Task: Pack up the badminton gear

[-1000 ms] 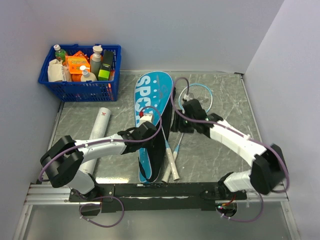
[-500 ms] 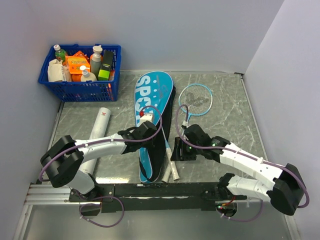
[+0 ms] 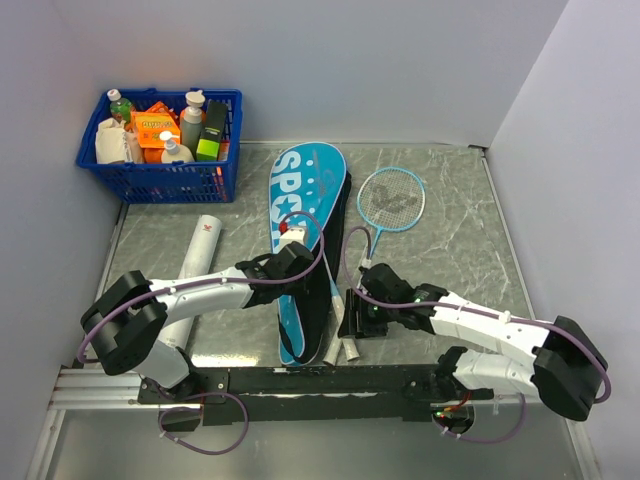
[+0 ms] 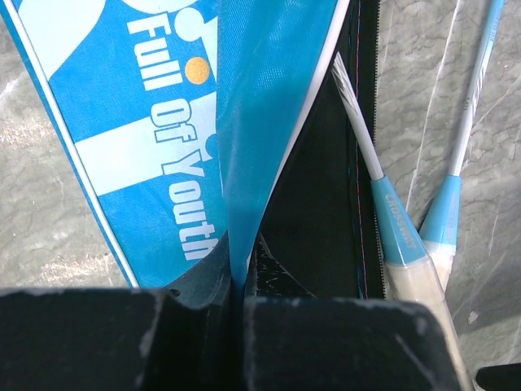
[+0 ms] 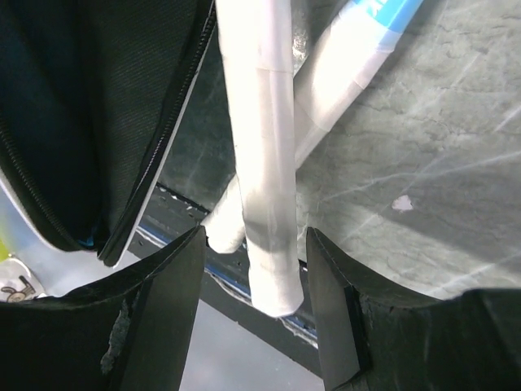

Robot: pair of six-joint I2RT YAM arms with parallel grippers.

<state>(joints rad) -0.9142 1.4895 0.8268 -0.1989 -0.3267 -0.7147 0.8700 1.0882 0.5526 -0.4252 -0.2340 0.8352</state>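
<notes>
The teal cover (image 3: 305,215) lettered "SPORT" lies lengthwise mid-table, with its black inside showing. My left gripper (image 3: 296,262) is shut on the cover's teal top flap (image 4: 244,179) and holds it up. A light-blue racket (image 3: 392,198) lies to the right of the cover, head at the far end. Two white handles (image 3: 340,346) cross at the near edge. My right gripper (image 3: 353,326) is open over them. In the right wrist view its jaws straddle one white handle (image 5: 264,204) without touching it. The white tube (image 3: 196,268) lies at the left. No shuttlecocks show.
A blue basket (image 3: 160,175) of bottles and boxes stands at the back left. The table's near edge with the black rail (image 3: 320,380) runs just below the handle ends. A second racket's shaft (image 4: 358,122) lies on the cover's black lining.
My right gripper has moved from the racket's throat down to the handle ends at the near edge. My left gripper has held still on the flap.
</notes>
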